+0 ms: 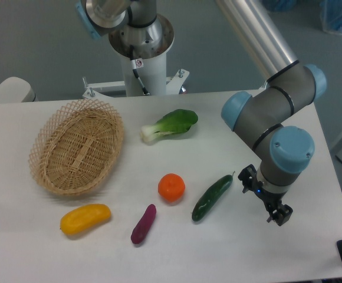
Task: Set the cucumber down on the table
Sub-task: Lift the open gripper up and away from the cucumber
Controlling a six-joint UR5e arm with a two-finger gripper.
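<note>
Cucumber (212, 198) flat on table (218, 253), right of orange (171, 187), clear of gripper (265, 200). Gripper beside it on right, holding nothing; finger spacing unclear. Basket (76, 147) far left.

1. You see the cucumber (212, 198) lying flat on the table (312, 247), tilted diagonally, just right of the orange fruit (171, 187).
2. Your gripper (266, 197) hangs near the cucumber's upper end, apart from it, holding nothing.
3. The purple sweet potato (142, 224), yellow vegetable (85, 218), bok choy (170, 125) and wicker basket (77, 147) sit to the left.
</note>
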